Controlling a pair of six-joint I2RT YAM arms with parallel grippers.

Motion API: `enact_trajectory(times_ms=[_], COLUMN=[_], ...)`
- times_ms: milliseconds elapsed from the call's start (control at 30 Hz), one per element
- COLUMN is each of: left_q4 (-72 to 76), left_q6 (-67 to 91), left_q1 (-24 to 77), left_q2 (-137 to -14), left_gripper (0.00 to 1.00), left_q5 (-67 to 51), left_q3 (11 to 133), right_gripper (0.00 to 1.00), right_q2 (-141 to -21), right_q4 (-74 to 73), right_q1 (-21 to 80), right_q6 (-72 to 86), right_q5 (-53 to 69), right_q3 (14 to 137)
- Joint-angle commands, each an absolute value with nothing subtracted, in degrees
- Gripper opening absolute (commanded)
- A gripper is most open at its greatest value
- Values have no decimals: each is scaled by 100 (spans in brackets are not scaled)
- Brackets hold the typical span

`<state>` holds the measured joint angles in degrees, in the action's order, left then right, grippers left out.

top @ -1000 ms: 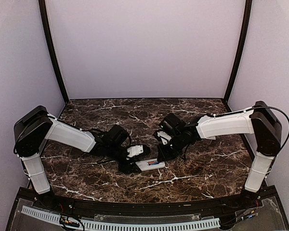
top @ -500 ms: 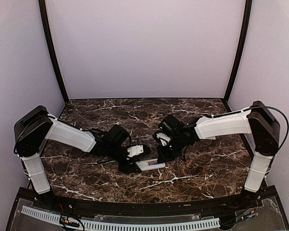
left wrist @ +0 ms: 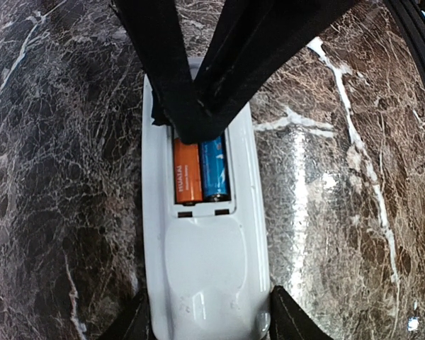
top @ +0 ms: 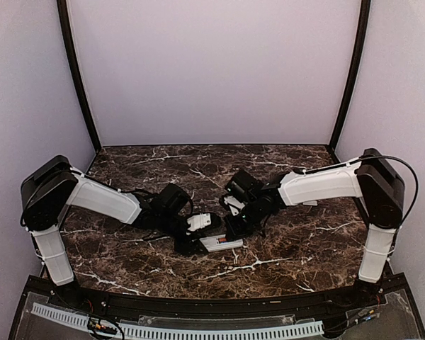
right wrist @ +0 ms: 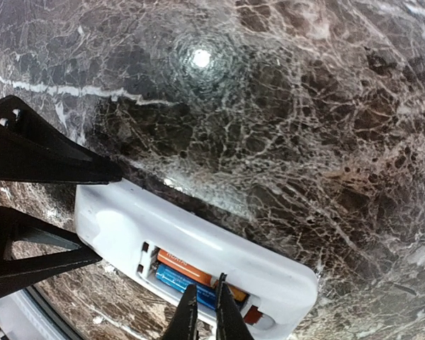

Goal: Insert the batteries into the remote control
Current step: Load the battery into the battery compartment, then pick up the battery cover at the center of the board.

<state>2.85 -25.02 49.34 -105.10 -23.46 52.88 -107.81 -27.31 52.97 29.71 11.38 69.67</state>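
Remote control (left wrist: 205,262) lies back-up on marble table (left wrist: 354,212). L gripper (left wrist: 209,320) grips its sides at the end opp. the bay. Orange battery (left wrist: 187,178) & blue battery (left wrist: 214,170) sit side by side in its bay. R gripper (right wrist: 207,312) is pinched nearly closed, empty, tips at the bay.

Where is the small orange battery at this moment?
In the left wrist view, the small orange cylindrical battery lies in the back bay of the white plastic remote control, beside the blue cylindrical battery.
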Motion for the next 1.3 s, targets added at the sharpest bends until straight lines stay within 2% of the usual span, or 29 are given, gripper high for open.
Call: enact_trajectory(times_ms=[0,167,600,667,800,867,967,1267], left_q4=[34,35,-35,-115,-152,-168,-188,-266], left_q6=[-2454,-2461,-2461,-2469,-2489,-2500,-2503,-2554], left_q1=[4972,4968,4974,4971,4972,4969,4973,4972], left_q2=[-10666,-10670,-10679,-10678,-10651,-10633,-10593,-10378], left_gripper=[49,49,49,50,56,60,68,74], left_q5=[-2400,-2409,-2400,-2395,-2396,-2388,-2376,-2253], left_q3=[5335,5339,5368,5384,5396,5396,5409,5415], right_gripper=[11,13,15,19,36,40,43,40], right_q2=[-10959,-10667,-10028,-9800,-9325,-9133,-9037,-9976], right_q4=[-3304,-3374,-3194,-3249,-3491,-3589,-3724,-3643], right_q1=[5450,5449,5140,4865,4007,3427,2660,1591], right_q6=[3038,2967,2668,2562,2194,2059,1911,1443], right_q5=[437,273,880,725,243,59,-545,-563], right_q3=[7043,7116,7262,7155,6822,6683,6646,7030])
